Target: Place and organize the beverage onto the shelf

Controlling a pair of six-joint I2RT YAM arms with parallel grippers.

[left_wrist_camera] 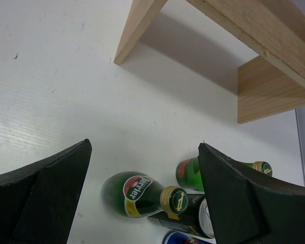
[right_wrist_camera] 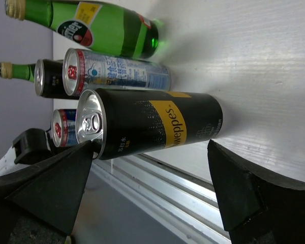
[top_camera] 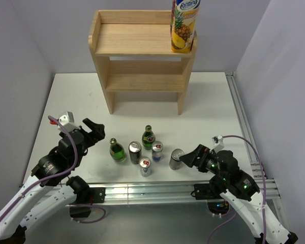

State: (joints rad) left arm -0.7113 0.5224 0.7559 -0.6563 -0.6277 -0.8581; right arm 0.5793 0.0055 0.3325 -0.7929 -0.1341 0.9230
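The light-wood shelf [top_camera: 142,39] stands at the back of the table, with a pineapple juice carton [top_camera: 184,28] on the right of its top board. Several drinks stand near the front: two green bottles [top_camera: 117,150] [top_camera: 148,137], a black can [top_camera: 135,152], two red-and-blue cans [top_camera: 157,151] [top_camera: 145,167], and a black Schweppes can [top_camera: 176,159]. My right gripper [top_camera: 186,158] is open, its fingertips just right of the Schweppes can [right_wrist_camera: 152,124]. My left gripper [top_camera: 97,131] is open and empty, left of the Perrier bottle [left_wrist_camera: 137,195].
An aluminium rail [top_camera: 157,190] runs along the table's front edge and another along its right side [top_camera: 241,122]. The shelf's left leg [left_wrist_camera: 137,30] shows in the left wrist view. Grey walls close in the back and both sides.
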